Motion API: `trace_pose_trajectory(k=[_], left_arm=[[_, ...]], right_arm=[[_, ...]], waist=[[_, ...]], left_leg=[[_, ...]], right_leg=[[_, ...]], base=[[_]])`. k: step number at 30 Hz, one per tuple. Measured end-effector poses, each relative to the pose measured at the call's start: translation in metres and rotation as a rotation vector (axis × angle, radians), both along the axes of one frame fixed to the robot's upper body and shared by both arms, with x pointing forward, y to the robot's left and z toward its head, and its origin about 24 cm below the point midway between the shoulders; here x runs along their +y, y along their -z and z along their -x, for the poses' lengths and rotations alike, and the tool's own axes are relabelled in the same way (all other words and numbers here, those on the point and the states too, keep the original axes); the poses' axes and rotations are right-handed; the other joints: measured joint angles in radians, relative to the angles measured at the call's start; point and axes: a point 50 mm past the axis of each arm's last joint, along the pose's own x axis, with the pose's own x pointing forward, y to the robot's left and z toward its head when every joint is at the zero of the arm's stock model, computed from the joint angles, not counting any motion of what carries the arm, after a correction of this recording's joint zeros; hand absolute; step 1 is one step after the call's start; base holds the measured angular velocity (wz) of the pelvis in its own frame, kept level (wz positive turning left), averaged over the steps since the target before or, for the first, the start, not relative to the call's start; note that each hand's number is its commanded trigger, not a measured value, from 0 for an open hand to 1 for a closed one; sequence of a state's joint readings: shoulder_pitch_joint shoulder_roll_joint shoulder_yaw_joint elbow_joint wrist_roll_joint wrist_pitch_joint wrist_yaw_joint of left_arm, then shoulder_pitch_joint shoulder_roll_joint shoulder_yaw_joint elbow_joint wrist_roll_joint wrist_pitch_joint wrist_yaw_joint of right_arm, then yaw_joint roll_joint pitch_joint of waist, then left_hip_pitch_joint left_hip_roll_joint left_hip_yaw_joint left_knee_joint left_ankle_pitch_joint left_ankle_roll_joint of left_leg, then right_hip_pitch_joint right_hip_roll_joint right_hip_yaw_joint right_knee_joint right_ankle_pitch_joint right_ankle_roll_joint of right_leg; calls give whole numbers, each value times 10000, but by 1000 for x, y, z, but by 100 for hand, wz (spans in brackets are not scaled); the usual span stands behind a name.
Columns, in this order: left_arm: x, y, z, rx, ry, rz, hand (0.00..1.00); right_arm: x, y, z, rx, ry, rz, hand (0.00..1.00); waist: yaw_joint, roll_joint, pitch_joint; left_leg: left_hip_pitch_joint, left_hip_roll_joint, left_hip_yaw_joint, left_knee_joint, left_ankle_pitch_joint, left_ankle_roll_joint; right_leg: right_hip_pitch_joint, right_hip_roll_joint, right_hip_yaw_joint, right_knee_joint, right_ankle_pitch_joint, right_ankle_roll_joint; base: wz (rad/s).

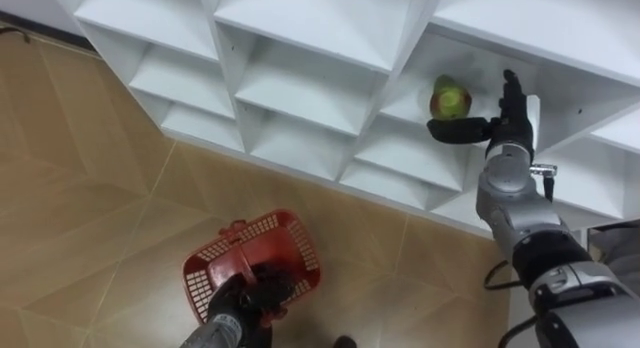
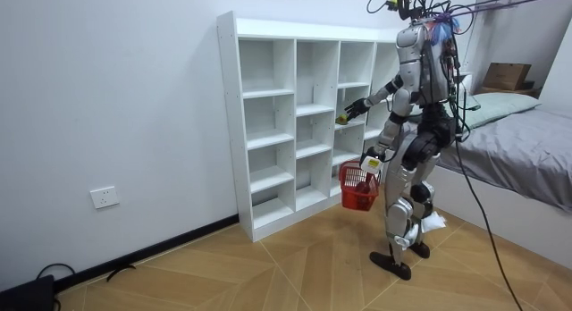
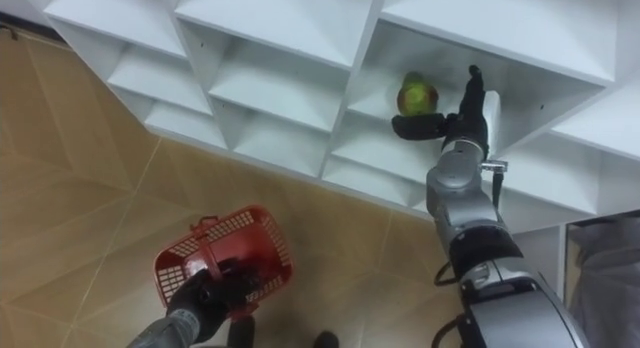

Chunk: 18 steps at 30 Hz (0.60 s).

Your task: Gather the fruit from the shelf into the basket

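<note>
**Nearly at the first fruit, with nothing in the basket so far**

The robot stands facing the white closet (image 1: 300, 88), close to its right-hand columns. A bed (image 2: 527, 141) lies behind it at the room view's right.

The fruit (image 1: 449, 97), green with a red blush (an apple or a small mango, I cannot say which), sits on a shelf at about waist height. It is near the front edge of its compartment.

The right hand (image 1: 510, 116) has reached into that same compartment and is just beside the fruit on its right. Its fingers are straight and point forward and slightly down. The thumb sticks out sideways, low across the front of the fruit. Whether the thumb touches the fruit I cannot tell. Nothing is curled round the fruit, so it is not yet grasped.

The left hand (image 1: 245, 300) hangs low over the floor (image 1: 80, 188) with its fingers wrapped round the handle of the red basket (image 1: 290, 238). The part of the basket's inside that can be seen has no fruit in it, though the hand hides part of it.

By my reading the collecting has barely begun. The approach is done, but the grasp, the lift out of the closet and the drop into the basket are all still to come. The other compartments in sight hold no fruit, so this may be the only piece left to fetch here.
</note>
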<state>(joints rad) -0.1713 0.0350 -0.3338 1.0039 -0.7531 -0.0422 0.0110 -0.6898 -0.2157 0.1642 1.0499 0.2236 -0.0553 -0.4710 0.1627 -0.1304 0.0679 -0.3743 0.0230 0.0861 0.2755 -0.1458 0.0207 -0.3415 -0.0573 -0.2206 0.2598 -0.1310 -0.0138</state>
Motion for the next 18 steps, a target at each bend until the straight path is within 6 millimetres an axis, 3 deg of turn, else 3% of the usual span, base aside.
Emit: trace_pose_trajectory(k=[18], left_arm=[[-2,-3,-5,-139,-197,143,100]], right_arm=[[-3,2,2,147,233,196,0]], waist=[[168,-66,43]], left_leg=[[-67,-7,42,-9,17,13]], right_leg=[[-160,-90,14,160,-1,0]], base=[[0]])
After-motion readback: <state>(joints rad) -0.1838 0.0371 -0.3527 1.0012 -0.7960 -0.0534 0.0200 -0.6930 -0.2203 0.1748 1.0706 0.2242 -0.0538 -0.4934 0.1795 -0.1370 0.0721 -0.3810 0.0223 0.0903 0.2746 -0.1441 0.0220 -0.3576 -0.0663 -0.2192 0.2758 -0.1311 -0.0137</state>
